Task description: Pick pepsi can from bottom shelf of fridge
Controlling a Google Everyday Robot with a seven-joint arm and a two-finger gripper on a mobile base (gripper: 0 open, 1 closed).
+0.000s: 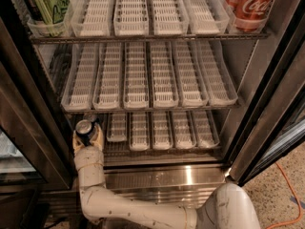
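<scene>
— Where is the small dark blue pepsi can (84,126) with the silver top?
— At the left end of the dark wire bottom shelf (164,152) of the steel-and-black fridge (248,97).
— And the cream gripper (87,132)?
— At that same left end, fingers (99,136) clamped on the can's sides.

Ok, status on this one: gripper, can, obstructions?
Gripper at left end of bottom shelf, shut on pepsi can. Can upright in its grasp. Nothing blocking in front.
</scene>
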